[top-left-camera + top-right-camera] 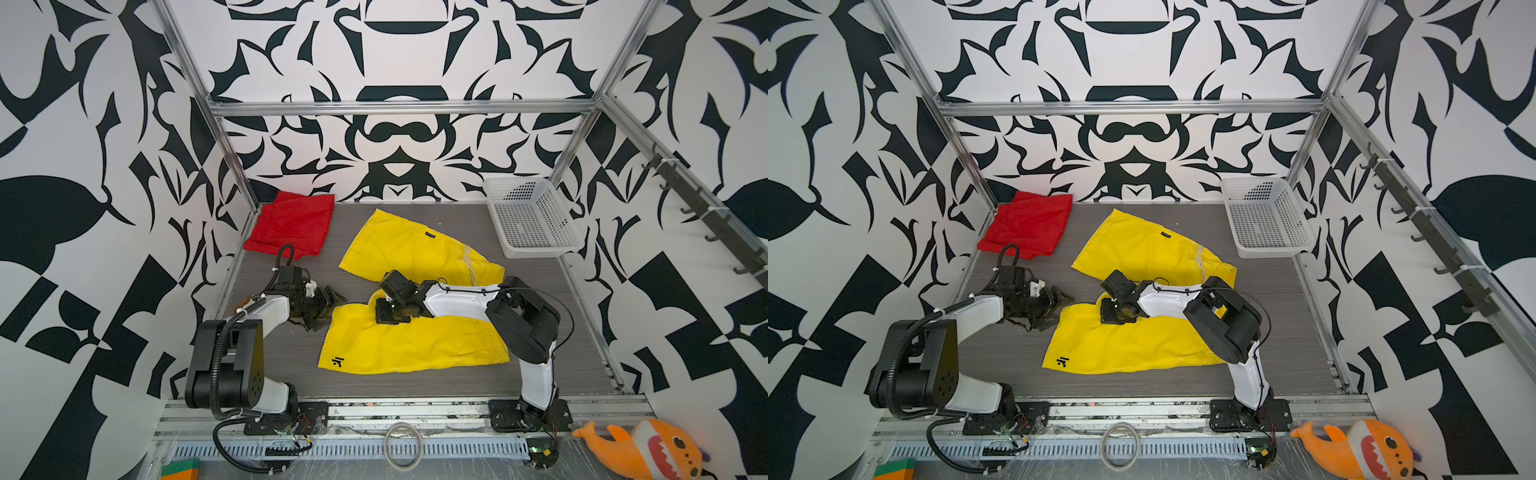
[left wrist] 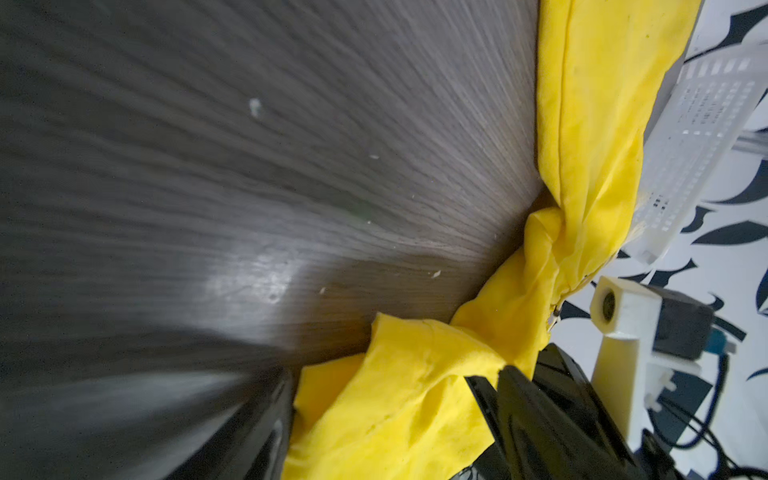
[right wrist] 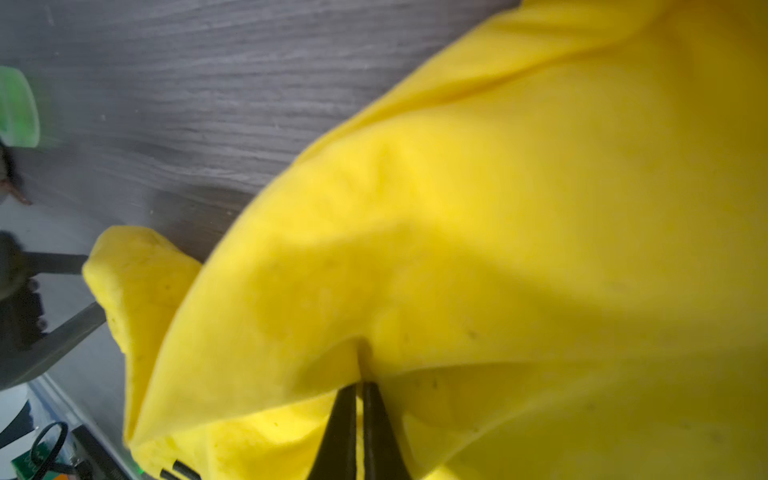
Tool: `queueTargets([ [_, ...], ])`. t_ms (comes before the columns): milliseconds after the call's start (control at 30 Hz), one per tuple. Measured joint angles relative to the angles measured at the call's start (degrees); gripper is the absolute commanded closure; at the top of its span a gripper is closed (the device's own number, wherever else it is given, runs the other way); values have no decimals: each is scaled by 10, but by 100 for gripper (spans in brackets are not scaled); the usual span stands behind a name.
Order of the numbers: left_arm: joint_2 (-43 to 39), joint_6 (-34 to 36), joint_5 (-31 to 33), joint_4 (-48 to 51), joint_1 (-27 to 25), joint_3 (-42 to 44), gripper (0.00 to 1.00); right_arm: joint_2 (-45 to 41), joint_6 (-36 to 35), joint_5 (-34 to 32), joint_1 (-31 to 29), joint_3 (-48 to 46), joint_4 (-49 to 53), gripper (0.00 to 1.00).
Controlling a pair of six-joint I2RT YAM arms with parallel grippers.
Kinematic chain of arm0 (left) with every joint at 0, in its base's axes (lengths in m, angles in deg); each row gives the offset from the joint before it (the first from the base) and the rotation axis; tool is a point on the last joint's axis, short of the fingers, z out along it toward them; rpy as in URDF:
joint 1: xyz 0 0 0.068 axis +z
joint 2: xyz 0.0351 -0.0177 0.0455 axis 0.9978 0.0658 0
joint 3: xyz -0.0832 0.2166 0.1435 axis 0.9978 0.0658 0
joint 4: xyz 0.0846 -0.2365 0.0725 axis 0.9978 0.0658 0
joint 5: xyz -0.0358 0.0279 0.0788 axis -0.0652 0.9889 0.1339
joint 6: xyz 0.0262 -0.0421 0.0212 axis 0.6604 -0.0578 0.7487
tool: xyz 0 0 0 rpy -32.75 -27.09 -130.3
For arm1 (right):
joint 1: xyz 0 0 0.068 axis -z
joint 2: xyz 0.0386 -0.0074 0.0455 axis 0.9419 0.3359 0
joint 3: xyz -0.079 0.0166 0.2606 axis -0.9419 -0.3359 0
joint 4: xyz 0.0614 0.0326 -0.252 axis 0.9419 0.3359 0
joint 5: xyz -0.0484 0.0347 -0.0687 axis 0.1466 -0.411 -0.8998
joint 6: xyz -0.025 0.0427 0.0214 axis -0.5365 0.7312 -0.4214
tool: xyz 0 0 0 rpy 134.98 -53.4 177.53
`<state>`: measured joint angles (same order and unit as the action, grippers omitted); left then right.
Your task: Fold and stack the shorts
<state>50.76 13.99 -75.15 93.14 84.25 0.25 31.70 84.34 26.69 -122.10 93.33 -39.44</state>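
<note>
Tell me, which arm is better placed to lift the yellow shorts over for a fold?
Right, probably: the right gripper is shut on a pinch of the yellow shorts, while the left gripper stands open at a leg's corner, gripping nothing.

So we've got two pairs. The red shorts [image 1: 293,222] sit left of centre, about mid-height in both top views. They're loosely folded flat and not touching the other pair. The yellow shorts [image 1: 415,345] are spread mid-frame with the legs splayed in a V that opens leftward. The upper leg has a small dark tag [image 1: 430,235], and the lower leg has a dark logo [image 1: 338,362] near its lower-left corner. A white drawstring [image 1: 469,259] trails across the upper leg, on its right side.
</note>
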Motion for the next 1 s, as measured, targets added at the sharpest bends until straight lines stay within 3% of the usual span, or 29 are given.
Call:
queueTargets([
  [167, 12, -11, -49, -54, 0, 19, 32, -2, 15, 16, 0, -20, -46, 93],
  [333, -16, -11, -86, -91, -17, 30, 46, -2, 25, 30, 8, -32, -74, 92],
  [400, -39, -13, -94, -109, -36, 36, 50, -5, 31, 38, 13, -41, -90, 88],
  [467, -54, -12, -100, -128, -63, 37, 55, -13, 37, 45, 18, -56, -108, 78],
  [700, -56, 10, -105, -139, -141, 35, 54, -107, 76, 66, 62, -165, -160, 49],
  [867, -50, 50, -93, -104, -207, 11, 53, -196, 93, 80, 108, -224, -163, 43],
  [1000, -17, 79, -81, -78, -260, -15, 50, -209, 92, 96, 116, -218, -167, 38],
])
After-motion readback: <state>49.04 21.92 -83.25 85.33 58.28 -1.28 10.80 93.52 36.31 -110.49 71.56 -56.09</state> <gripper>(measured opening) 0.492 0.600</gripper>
